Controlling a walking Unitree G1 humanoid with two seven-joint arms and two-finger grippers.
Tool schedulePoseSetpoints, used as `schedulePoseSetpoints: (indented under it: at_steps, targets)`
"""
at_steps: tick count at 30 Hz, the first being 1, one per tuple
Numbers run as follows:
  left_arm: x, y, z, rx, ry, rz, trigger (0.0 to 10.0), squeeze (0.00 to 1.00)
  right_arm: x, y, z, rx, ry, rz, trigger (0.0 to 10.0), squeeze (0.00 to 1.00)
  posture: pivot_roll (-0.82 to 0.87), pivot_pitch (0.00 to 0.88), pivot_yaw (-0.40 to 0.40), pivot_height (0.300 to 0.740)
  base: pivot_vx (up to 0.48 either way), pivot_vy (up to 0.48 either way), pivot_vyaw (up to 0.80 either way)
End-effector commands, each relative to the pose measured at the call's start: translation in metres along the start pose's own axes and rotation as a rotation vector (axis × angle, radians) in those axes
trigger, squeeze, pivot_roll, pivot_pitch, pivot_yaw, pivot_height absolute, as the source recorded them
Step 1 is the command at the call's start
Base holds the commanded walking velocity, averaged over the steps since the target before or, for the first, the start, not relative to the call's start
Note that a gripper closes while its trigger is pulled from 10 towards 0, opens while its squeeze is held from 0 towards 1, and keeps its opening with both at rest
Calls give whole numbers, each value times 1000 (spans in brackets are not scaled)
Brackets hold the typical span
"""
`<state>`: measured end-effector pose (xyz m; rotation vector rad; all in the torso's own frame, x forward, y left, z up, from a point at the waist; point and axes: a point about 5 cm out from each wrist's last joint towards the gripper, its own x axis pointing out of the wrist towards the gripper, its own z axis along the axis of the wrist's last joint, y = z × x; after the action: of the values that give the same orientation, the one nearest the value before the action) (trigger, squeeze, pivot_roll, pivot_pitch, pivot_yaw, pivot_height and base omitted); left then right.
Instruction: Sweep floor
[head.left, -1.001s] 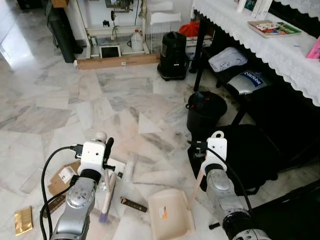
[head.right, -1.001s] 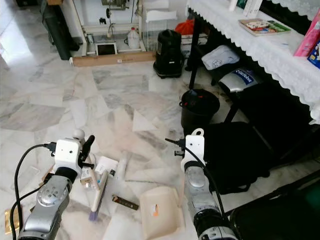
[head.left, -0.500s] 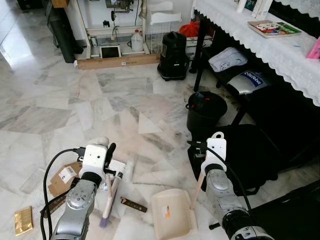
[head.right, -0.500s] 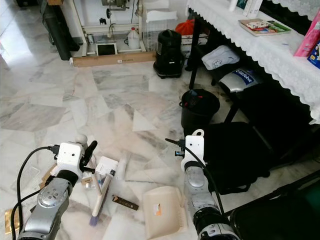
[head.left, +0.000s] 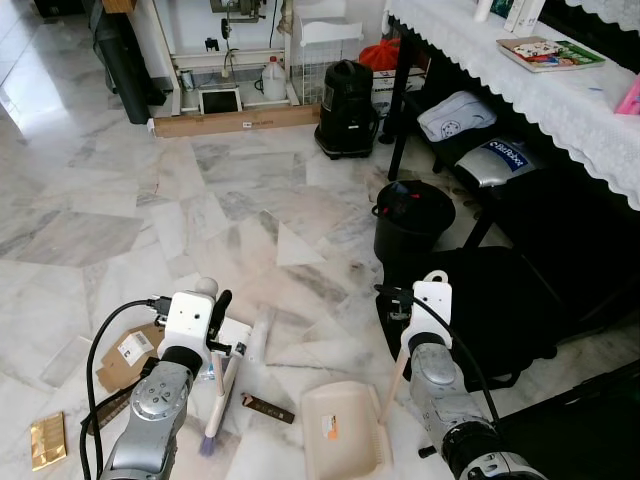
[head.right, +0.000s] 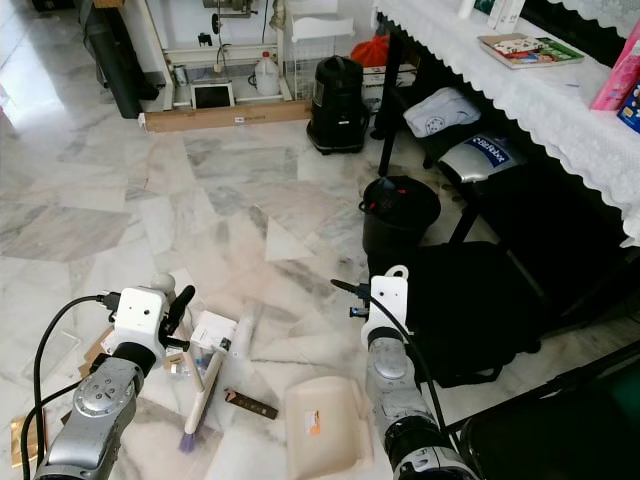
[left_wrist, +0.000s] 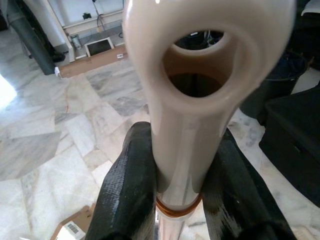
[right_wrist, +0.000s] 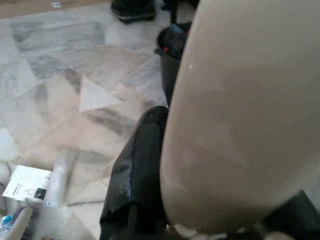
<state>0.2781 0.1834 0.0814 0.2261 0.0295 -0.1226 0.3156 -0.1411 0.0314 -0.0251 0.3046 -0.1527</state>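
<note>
brush (head.left: 217, 398) L of dustpan (head.left: 339, 430) | bin (head.left: 411, 219) behind

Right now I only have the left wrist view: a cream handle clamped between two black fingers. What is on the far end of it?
Observer: A small brush, its purple bristles down on the marble floor beside a dark flat wrapper.
Operator: Is the dustpan anywhere near?
Observer: Yes, the cream dustpan lies flat on the floor just right of that wrapper, open side toward the brush.
Operator: Who holds the pan?
Observer: The right gripper is closed on the pan's upright handle.
Operator: Anything to sweep?
Observer: A white leaflet and a clear plastic wrap lie just beyond the brush.
</note>
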Motion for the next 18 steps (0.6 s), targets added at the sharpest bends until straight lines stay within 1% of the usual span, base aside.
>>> schedulePoseSetpoints:
  at_steps: [1, 12, 13, 15, 17, 18]
  targets:
    - [0, 3, -3, 1, 16, -2, 10000, 0, 2, 1, 1, 15, 11, -7, 10000, 0, 29, 111, -22, 740, 0, 0, 0]
    - [-1, 1, -7, -21, 36, -31, 10000, 0, 1, 0, -3, 6, 22, -11, 10000, 0, 28, 107, -22, 740, 0, 0, 0]
    - [-1, -1, -8, -48, 48, -55, 10000, 0, 1, -1, -3, 6, 23, -13, 10000, 0, 28, 107, -22, 740, 0, 0, 0]
    - [-1, -2, -9, -56, 51, -62, 10000, 0, 1, -1, -3, 6, 23, -13, 10000, 0, 28, 107, -22, 740, 0, 0, 0]
    - [-1, 1, -11, -103, 66, -74, 10000, 0, 1, -1, -3, 3, 23, -14, 10000, 0, 28, 107, -23, 740, 0, 0, 0]
    - [-1, 1, -11, -110, 69, -78, 10000, 0, 1, -1, -3, 3, 23, -13, 10000, 0, 30, 105, -25, 740, 0, 0, 0]
